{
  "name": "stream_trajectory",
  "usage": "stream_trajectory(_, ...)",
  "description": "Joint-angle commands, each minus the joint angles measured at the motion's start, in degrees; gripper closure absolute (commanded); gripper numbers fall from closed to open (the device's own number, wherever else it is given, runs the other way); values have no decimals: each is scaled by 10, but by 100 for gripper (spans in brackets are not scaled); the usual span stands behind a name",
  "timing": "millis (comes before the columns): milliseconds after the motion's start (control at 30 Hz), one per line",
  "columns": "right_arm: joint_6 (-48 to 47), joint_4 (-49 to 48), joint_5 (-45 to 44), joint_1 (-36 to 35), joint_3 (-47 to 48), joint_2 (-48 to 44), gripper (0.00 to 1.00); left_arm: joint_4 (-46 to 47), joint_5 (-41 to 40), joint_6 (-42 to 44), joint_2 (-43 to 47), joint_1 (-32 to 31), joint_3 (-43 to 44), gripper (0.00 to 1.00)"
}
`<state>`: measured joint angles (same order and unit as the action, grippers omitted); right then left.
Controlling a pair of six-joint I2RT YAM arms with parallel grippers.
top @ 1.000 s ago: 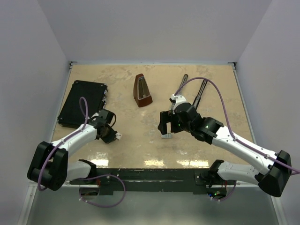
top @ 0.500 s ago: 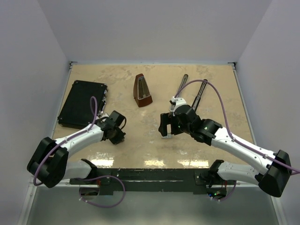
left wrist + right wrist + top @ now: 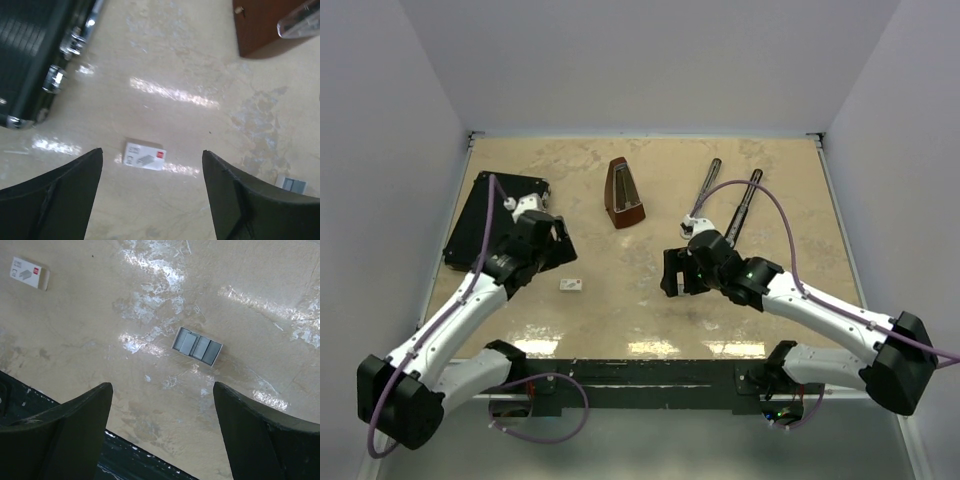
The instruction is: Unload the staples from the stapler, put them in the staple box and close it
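Note:
The stapler (image 3: 747, 205) lies at the back right of the table as two long thin dark bars, clear of both grippers. The staples (image 3: 197, 346), short silvery-grey strips side by side, lie flat on the table just beyond my right gripper (image 3: 162, 435), whose fingers stand open and empty. In the top view that right gripper (image 3: 672, 275) hangs over the table's middle right. The staples (image 3: 292, 183) also show at the left wrist view's lower right edge. My left gripper (image 3: 152, 200) is open and empty, raised left of centre (image 3: 552, 252).
A small white box (image 3: 570, 285) lies flat between the arms; it also shows ahead of the left fingers (image 3: 144, 156). The brown metronome (image 3: 623, 193) stands at the back centre. A flat black case (image 3: 490, 220) lies at the left, partly under the left arm.
My left gripper has opened, left the white box on the table, and pulled up and back to the left. The right gripper has barely shifted.

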<state>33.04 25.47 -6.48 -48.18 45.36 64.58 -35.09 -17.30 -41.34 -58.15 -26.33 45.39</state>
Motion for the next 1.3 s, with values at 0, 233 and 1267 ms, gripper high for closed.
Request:
stream_trajectory(0,7,-22,0,6,1,36,12,35,109,105,10,117,-29,14)
stream_trajectory(233,31,-33,-6,13,-1,83,11,40,232,122,-72,187,-31,24)
stream_trajectory(1267,41,-89,50,69,-56,84,7,113,151,-47,-159,187,-140,100)
